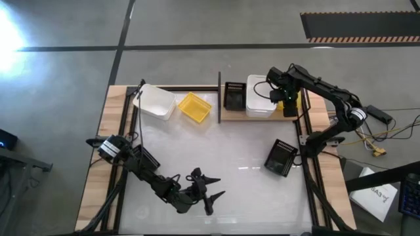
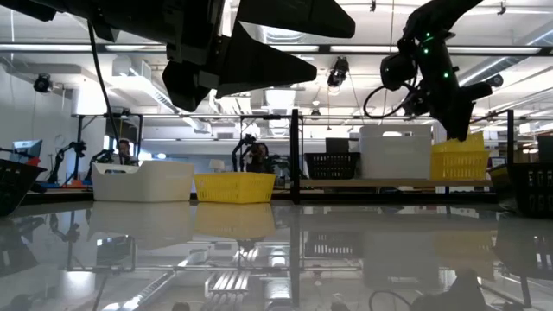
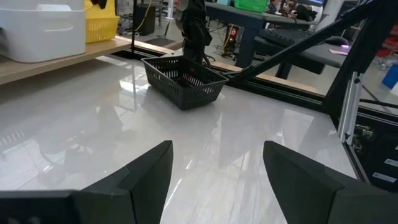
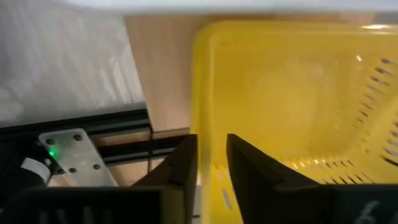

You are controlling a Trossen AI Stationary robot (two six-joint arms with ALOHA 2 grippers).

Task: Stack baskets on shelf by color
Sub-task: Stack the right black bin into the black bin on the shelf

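Shelf (image 1: 236, 117): pale wood board with black rods, at the table's far edge.
On shelf: black slotted basket (image 1: 234, 96), white stack (image 1: 258, 98), yellow basket (image 2: 459, 158) at the right end.
Right gripper (image 4: 211, 163): fingers slightly open around that yellow basket's rim.
Off shelf: white basket (image 1: 154, 101), second yellow basket (image 1: 195, 107), second black basket (image 1: 282, 157) on the tabletop.
Left gripper (image 3: 214, 177): fingers apart, holding nothing, near the table's front.
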